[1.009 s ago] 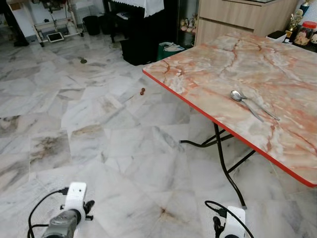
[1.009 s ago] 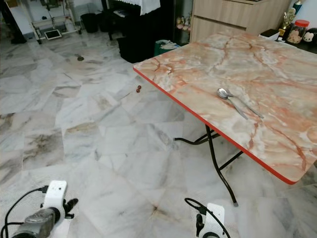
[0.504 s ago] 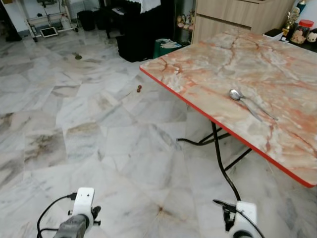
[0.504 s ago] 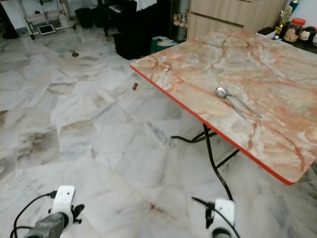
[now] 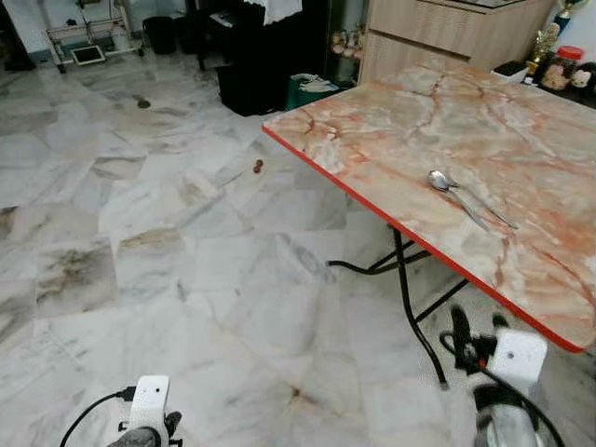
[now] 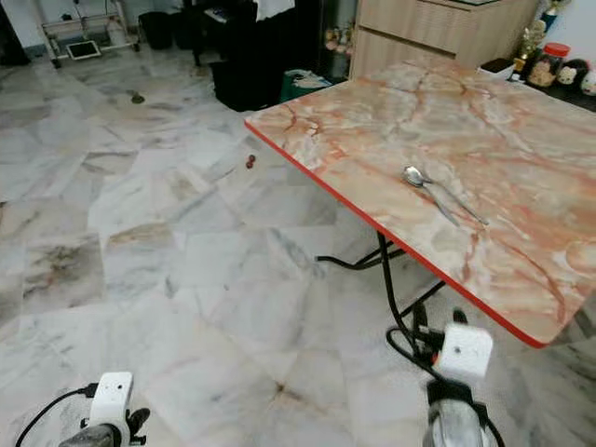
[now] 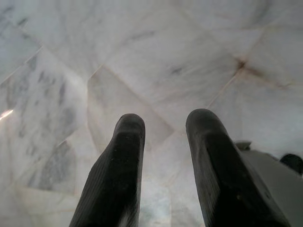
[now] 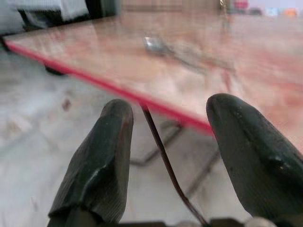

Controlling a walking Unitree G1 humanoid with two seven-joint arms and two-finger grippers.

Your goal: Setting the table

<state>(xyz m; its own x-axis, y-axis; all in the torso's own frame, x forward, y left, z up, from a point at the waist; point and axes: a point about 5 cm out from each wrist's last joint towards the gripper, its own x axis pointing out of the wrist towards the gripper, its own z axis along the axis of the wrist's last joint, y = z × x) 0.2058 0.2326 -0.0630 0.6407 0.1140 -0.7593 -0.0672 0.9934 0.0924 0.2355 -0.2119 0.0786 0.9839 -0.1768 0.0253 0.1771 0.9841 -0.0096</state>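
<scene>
**Two utensils on a marble-patterned bench**

Two utensils [image 5: 466, 197], a spoon and a second slim piece, lie touching, well in from the red front edge of the bench [image 5: 391, 121]. Black folding legs [image 5: 410, 298] stand beneath. The right gripper [image 8: 165, 156], fingers parted and empty, is raised just above the level of the bench edge. The left gripper [image 7: 163, 165], parted and empty, hangs low over the marble floor [image 5: 140, 214].

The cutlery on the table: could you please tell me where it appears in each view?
Left eye view: cutlery right of centre, near the red table edge.
Right eye view: right of centre.
Right wrist view: blurred, top centre.
Left wrist view: floor tiles.
Shared landmark: the red edge.
</scene>
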